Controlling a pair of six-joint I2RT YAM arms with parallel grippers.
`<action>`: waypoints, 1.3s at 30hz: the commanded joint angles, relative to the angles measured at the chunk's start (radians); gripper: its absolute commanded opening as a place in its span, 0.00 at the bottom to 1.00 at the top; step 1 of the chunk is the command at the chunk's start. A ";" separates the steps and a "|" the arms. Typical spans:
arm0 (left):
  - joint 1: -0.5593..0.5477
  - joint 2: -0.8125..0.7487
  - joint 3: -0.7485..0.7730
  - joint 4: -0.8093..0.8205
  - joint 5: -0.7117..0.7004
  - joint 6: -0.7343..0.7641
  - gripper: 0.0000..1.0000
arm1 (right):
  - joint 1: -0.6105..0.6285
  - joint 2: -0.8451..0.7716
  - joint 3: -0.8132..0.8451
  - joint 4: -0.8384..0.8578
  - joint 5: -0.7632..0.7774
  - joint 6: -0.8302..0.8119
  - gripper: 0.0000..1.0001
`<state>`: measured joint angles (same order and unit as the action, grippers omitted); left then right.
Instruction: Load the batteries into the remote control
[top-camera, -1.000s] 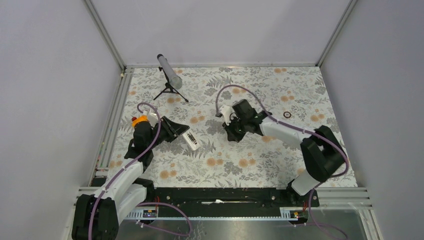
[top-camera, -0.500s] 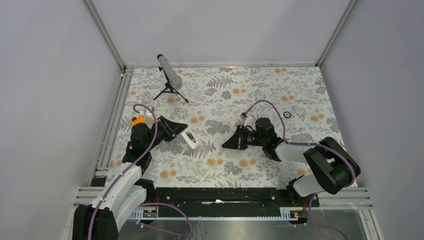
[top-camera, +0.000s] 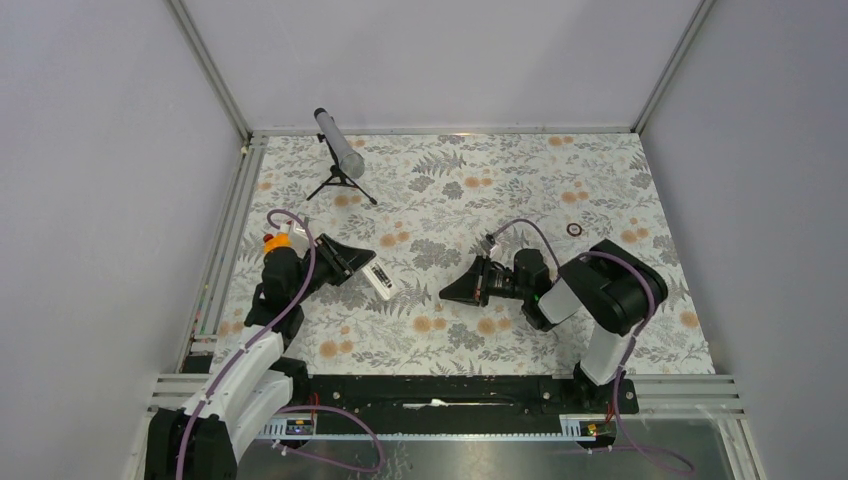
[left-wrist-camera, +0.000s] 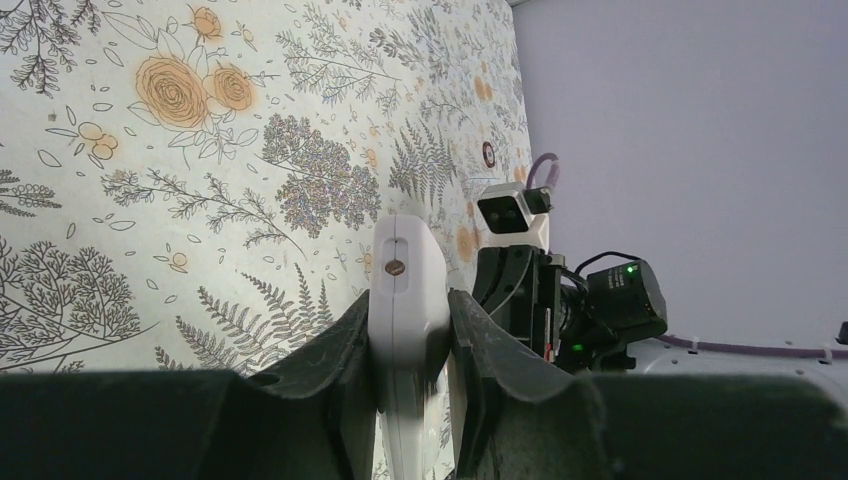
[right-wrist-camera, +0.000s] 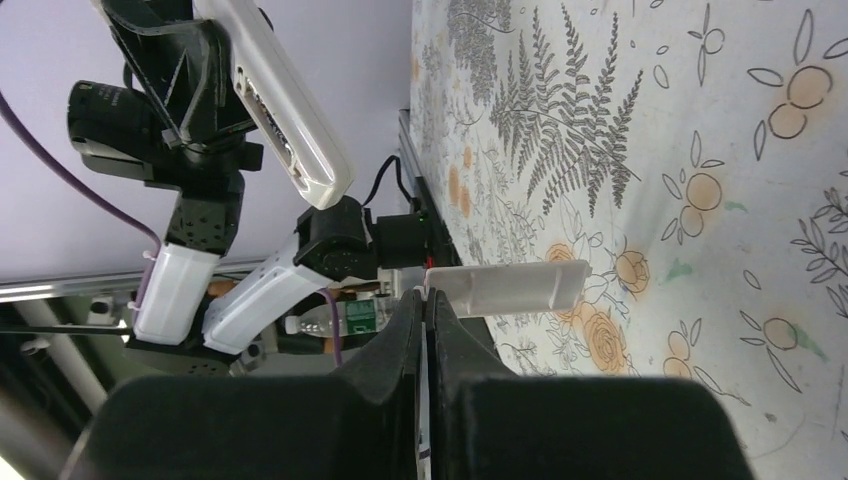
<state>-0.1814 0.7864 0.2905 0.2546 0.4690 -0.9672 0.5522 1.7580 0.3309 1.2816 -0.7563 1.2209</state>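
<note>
My left claw (left-wrist-camera: 410, 305) stays clamped on the remote control (left-wrist-camera: 405, 265), a smooth white plastic bar with its rounded end poking out. My right claw (right-wrist-camera: 428, 300), pressed shut on a thin flat white plate (right-wrist-camera: 510, 288), has swung in low and now sits right of the remote. Matte floral tablecloth (top-camera: 480, 180) lies beneath the remote.
</note>
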 joint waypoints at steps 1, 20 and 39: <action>0.005 -0.009 0.004 0.043 -0.012 -0.002 0.00 | -0.005 0.072 0.000 0.266 -0.040 0.118 0.00; 0.005 0.026 0.006 0.061 -0.005 -0.003 0.00 | -0.134 0.296 -0.073 0.399 -0.211 -0.043 0.00; 0.005 0.023 0.015 0.058 -0.005 0.003 0.00 | -0.237 0.194 -0.164 0.265 -0.102 -0.071 0.43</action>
<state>-0.1814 0.8135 0.2901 0.2558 0.4671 -0.9684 0.3191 2.0193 0.1841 1.5436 -0.9199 1.2079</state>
